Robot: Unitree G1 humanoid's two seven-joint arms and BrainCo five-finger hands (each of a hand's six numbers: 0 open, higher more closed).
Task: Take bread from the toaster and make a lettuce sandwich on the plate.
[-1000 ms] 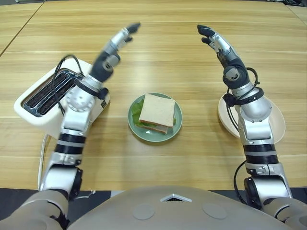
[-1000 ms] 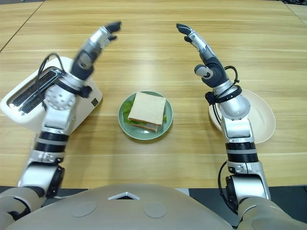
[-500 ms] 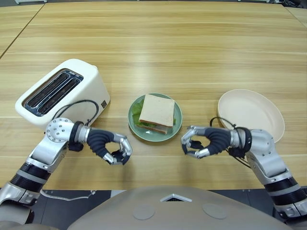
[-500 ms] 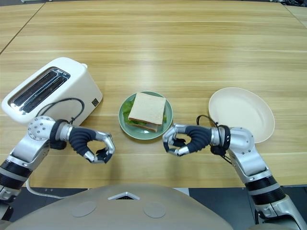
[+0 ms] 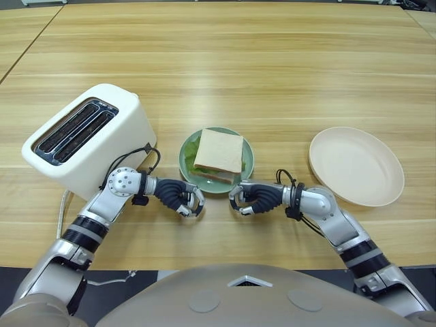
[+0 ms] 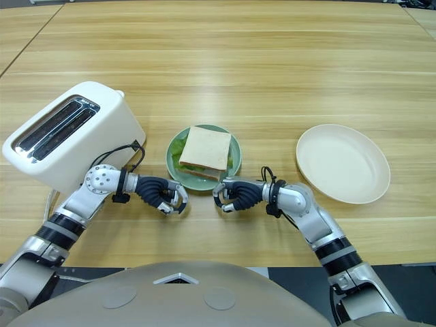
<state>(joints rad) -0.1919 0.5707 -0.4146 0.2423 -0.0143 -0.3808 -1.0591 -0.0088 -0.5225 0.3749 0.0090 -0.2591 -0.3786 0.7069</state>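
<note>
The sandwich (image 5: 218,151) sits on the green plate (image 5: 249,163) at the middle of the table (image 5: 238,68). A white slice lies on top, lettuce (image 5: 191,153) pokes out along its 9 o'clock side, and the edge of a lower slice shows at 6 o'clock. The toaster (image 5: 102,146) stands at the plate's 9 o'clock, its slots dark with no slice rising from them. A cream plate (image 5: 354,165) lies at 3 o'clock, well apart.

The left hand (image 5: 180,197) lies low over the table at the green plate's 7 o'clock, just beside the rim. Its fingers are curled in and hold nothing. The right hand (image 5: 253,199) mirrors it at 5 o'clock, also curled and holding nothing. Neither hand touches the sandwich.

Going by this layout, the sandwich looks finished, but not the task: the bread is out, the lettuce is between the slices, and the stack is on the plate. Both hands are closing in on the sandwich, so handling it further is still left.
</note>
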